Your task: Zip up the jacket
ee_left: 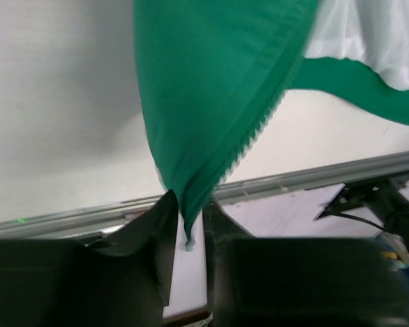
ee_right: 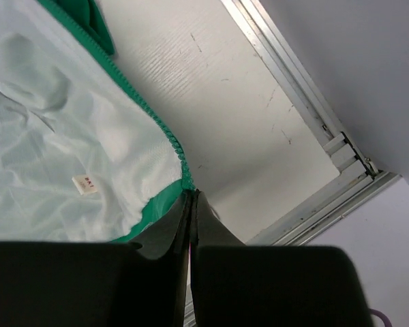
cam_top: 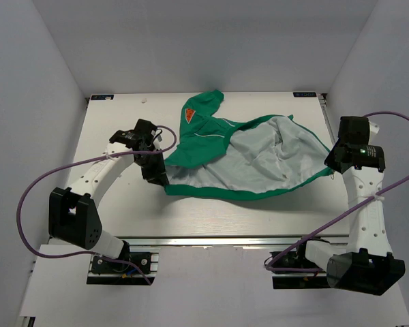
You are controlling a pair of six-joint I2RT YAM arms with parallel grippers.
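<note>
The green jacket (cam_top: 245, 163) lies open on the white table (cam_top: 123, 129), its pale lining facing up and an orange sleeve patch (cam_top: 189, 114) at the back. My left gripper (cam_top: 160, 178) pinches the jacket's near left corner. In the left wrist view the green cloth (ee_left: 204, 102) with its zipper teeth (ee_left: 259, 129) runs down between the gripper's (ee_left: 189, 204) tips. My right gripper (cam_top: 330, 163) is shut on the jacket's right corner. In the right wrist view the toothed zipper edge (ee_right: 165, 133) ends at that gripper's (ee_right: 191, 194) closed tips, beside the lining (ee_right: 54, 136).
An aluminium rail (cam_top: 211, 240) borders the table's near edge. White walls enclose the table on the left, back and right. Purple cables (cam_top: 27, 197) loop off both arms. A small white label (ee_right: 86, 182) is sewn into the lining.
</note>
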